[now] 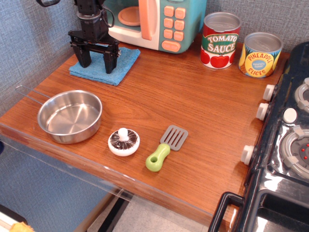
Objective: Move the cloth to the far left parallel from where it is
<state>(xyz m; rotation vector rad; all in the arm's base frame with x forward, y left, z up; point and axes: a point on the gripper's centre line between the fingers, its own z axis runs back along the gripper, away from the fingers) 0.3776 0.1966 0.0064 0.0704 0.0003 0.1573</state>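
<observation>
While over cloth: black gripper (97, 60), jaws spread, both fingertips pressing down on the towel, nothing pinched.
Cloth: folded blue terry towel (123, 65), flat, far-left rear of wooden counter (193, 116), before toy microwave (154, 21).
Nearby: steel pan (70, 116), well apart.

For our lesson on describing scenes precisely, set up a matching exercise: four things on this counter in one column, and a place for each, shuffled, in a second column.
Things:
1. cloth
2. steel pan
3. spatula
4. pineapple can

Places:
A. next to the stove at the back right
B. front left corner of the counter
C. back left, under the gripper
D. near the front edge, right of the mushroom

Pairs: 1-C, 2-B, 3-D, 4-A
</observation>
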